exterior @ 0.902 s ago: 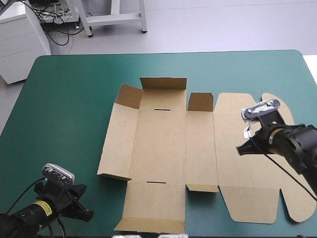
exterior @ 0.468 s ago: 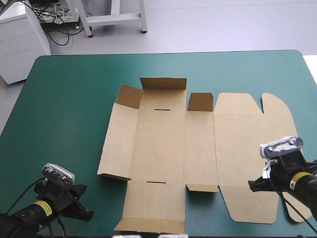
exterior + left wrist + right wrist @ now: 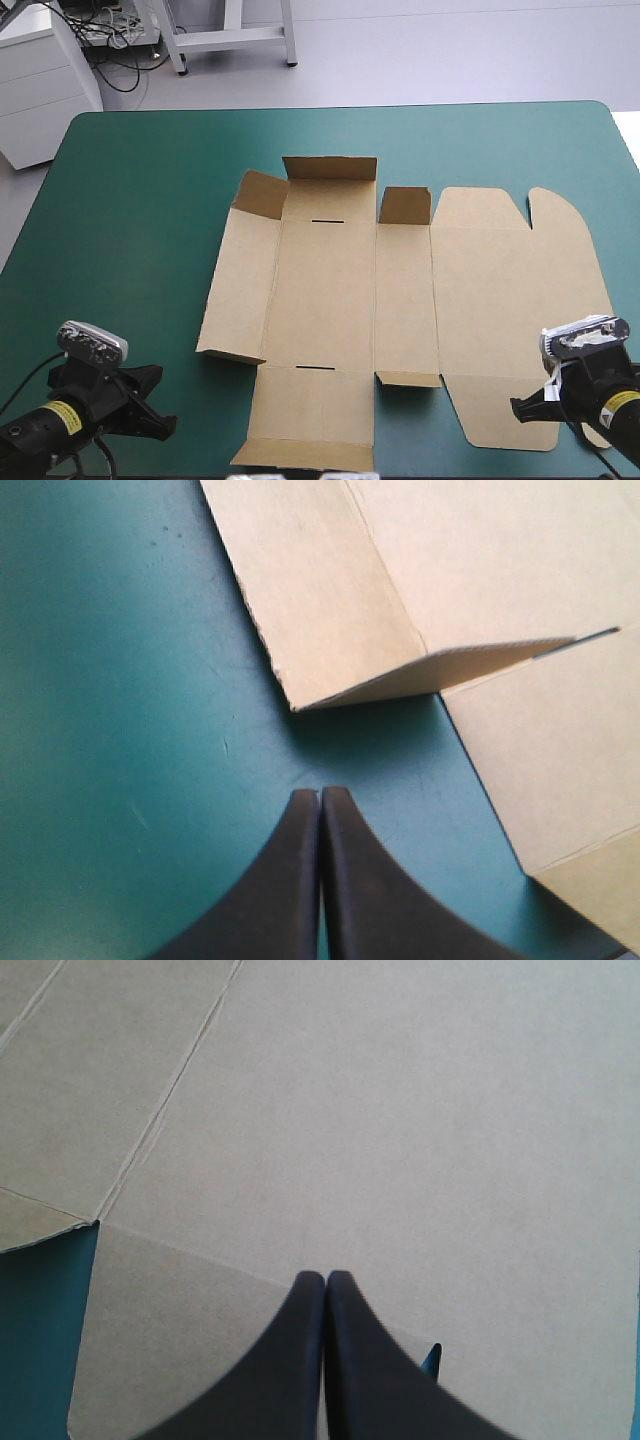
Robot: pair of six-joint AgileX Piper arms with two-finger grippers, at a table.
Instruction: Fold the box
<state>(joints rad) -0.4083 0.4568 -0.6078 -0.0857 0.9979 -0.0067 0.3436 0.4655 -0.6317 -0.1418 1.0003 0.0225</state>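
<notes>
The brown box (image 3: 400, 300) lies as a cut sheet in the middle of the table, mostly flat. Its far-left flap and far end flaps tilt up a little, and the near-left corner flap (image 3: 430, 670) stands slightly raised. My left gripper (image 3: 165, 425) is shut on nothing near the table's front-left corner. Its tips (image 3: 320, 795) rest over bare cover, short of that raised flap. My right gripper (image 3: 515, 408) is shut too, at the front right. Its tips (image 3: 325, 1278) sit over the near flap of the box's right panel (image 3: 400, 1110).
Teal-green cover (image 3: 130, 220) stretches wide between the box and the table's left edge. A narrower strip runs along the far edge (image 3: 340, 108). The box's right panel reaches close to the table's right edge.
My right gripper has drawn back from over the box's right panel toward the table's near edge. The left gripper has shifted slightly left and risen. The box has not moved.
</notes>
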